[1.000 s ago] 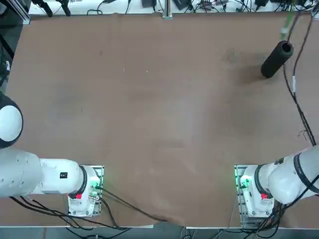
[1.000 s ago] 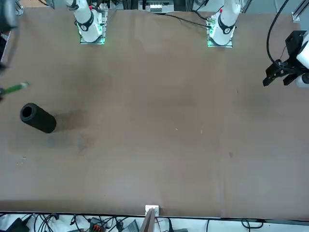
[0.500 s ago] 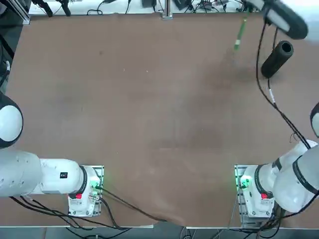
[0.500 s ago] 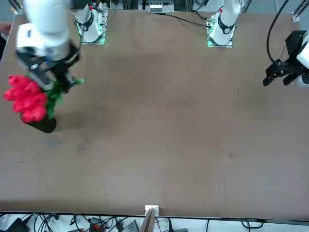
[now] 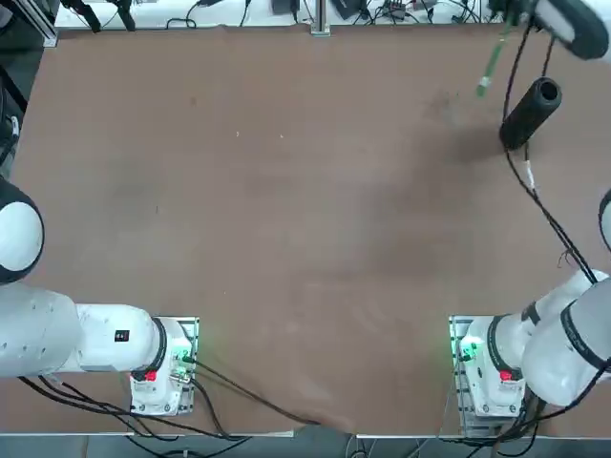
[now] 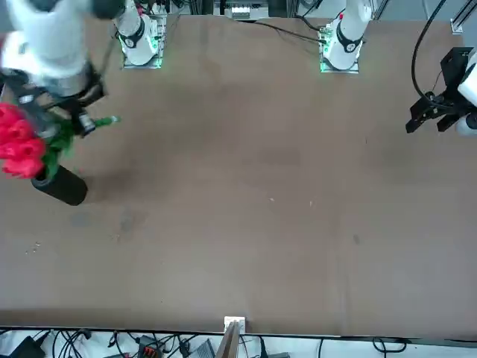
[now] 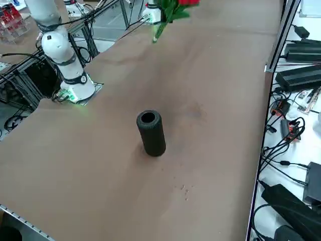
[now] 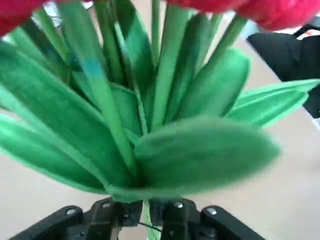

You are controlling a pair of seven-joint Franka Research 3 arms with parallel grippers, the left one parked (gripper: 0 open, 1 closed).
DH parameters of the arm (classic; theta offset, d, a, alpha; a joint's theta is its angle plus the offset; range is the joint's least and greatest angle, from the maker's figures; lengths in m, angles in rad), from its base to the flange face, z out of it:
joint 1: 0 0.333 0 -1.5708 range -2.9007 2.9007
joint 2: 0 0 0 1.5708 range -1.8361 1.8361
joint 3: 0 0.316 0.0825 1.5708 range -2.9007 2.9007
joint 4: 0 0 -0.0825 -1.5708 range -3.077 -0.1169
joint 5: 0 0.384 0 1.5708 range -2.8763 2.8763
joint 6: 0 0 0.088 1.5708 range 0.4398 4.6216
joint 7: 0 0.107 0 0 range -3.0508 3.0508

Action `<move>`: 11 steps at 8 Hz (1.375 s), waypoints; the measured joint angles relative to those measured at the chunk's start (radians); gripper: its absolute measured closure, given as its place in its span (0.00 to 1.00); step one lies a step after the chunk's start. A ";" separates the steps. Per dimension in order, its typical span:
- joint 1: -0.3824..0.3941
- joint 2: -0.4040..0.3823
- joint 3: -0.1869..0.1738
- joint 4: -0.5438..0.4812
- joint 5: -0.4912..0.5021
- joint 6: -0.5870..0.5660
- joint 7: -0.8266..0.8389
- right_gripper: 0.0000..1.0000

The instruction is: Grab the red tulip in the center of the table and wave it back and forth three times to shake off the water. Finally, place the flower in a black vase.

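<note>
The red tulip (image 6: 20, 148) hangs in the air above the table (image 6: 246, 186), blooms tilted outward and thin green stem (image 5: 490, 61) pointing back over the tabletop. My right gripper (image 6: 74, 121) is shut on the stem just below the leaves (image 8: 165, 125), with its fingers (image 8: 172, 212) pinched together under them. The black vase (image 5: 530, 113) stands upright at the table's far right corner, just beside and below the flower. In the front view the blooms overlap the black vase (image 6: 61, 186). The right side view shows the black vase (image 7: 151, 133) free-standing and the tulip leaves (image 7: 168, 11) high above the table.
The right arm's cable (image 5: 535, 205) hangs down over the table close to the vase. Power bricks and cables (image 7: 296, 80) lie just off the table's far edge. Both arm bases (image 5: 477, 367) stand at the near edge.
The flower swung with the gripper from beyond the vase toward the table's middle, then back toward the vase. The grip stayed shut. The vase has not moved.
</note>
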 joint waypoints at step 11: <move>-0.323 0.160 -0.016 -0.129 -0.268 0.329 0.461 0.88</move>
